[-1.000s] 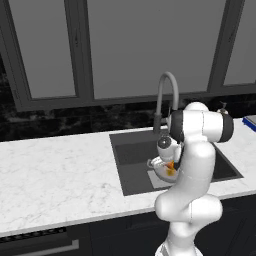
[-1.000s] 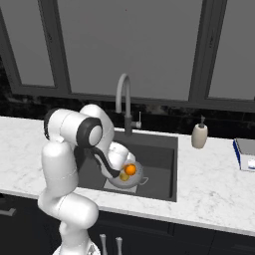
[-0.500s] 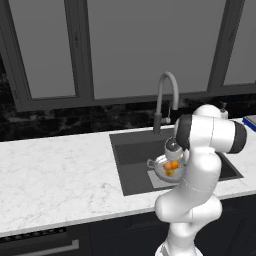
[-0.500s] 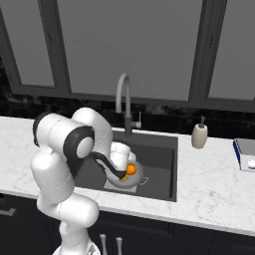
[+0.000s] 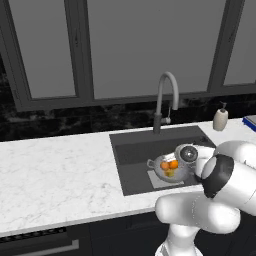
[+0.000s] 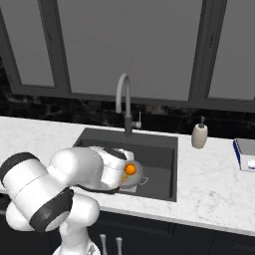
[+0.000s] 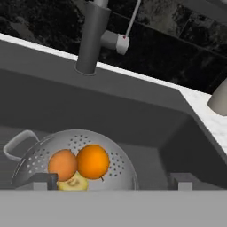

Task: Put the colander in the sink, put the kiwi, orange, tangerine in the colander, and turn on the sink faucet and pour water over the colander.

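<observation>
The colander (image 7: 75, 153) stands in the sink (image 7: 146, 128), upright, with one loop handle to the left. Inside it lie two orange balls, the orange (image 7: 92, 161) and the tangerine (image 7: 62, 164), touching each other, with the yellowish-green kiwi (image 7: 73, 182) in front of them. My gripper (image 7: 111, 182) is open just short of the colander's near rim, its fingertips (image 7: 42, 181) wide apart and holding nothing. The left base view shows the colander (image 5: 167, 169) in the sink (image 5: 135, 150) below the sink faucet (image 5: 167, 97). In the right base view my arm covers the left part of the colander (image 6: 133, 175).
The faucet's base (image 7: 92, 37) and side lever (image 7: 122, 42) rise behind the basin. A beige soap pump bottle (image 6: 199, 135) stands on the marble counter (image 5: 55, 170) right of the sink. A blue and white object (image 6: 246, 152) lies at the far right.
The jaws have opened wide and an orange fruit they held over the colander now lies in it. My arm has folded lower and swung toward the near side of the sink.
</observation>
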Tool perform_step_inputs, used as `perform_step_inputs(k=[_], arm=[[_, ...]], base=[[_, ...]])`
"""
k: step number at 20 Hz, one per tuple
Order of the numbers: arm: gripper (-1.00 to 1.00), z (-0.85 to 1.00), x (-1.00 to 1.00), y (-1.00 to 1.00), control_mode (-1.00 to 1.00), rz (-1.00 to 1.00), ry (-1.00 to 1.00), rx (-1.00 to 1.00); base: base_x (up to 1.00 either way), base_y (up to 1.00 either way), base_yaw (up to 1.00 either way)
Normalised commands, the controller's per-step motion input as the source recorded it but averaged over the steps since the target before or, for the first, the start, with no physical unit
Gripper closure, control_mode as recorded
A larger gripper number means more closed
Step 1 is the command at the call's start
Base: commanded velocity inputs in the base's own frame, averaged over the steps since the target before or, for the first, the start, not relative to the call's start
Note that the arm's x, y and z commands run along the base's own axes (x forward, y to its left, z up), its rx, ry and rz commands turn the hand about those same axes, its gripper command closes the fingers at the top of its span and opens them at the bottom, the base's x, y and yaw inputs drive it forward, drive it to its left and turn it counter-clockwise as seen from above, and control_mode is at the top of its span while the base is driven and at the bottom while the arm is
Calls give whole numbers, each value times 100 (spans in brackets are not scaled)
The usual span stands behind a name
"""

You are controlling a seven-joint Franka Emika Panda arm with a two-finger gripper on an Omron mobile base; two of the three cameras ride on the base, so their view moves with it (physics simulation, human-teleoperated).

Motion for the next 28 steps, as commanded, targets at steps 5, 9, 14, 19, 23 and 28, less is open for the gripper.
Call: perform_step_inputs(k=[5, 9, 14, 19, 23, 28], arm=[[-100, 100, -41, -44, -100, 6, -23, 1], [-100, 97, -9, -64, -100, 14, -10, 17], [-100, 40, 9, -66, -100, 22, 25, 26], [-100, 4, 13, -35, -100, 26, 29, 22], [-100, 57, 20, -14, -100, 11, 20, 20], [-100, 100, 0, -2, -100, 7, 5, 12]], base=[[0, 0, 0], [0, 0, 0], [0, 0, 0], [0, 0, 0], [0, 0, 0], [0, 0, 0]])
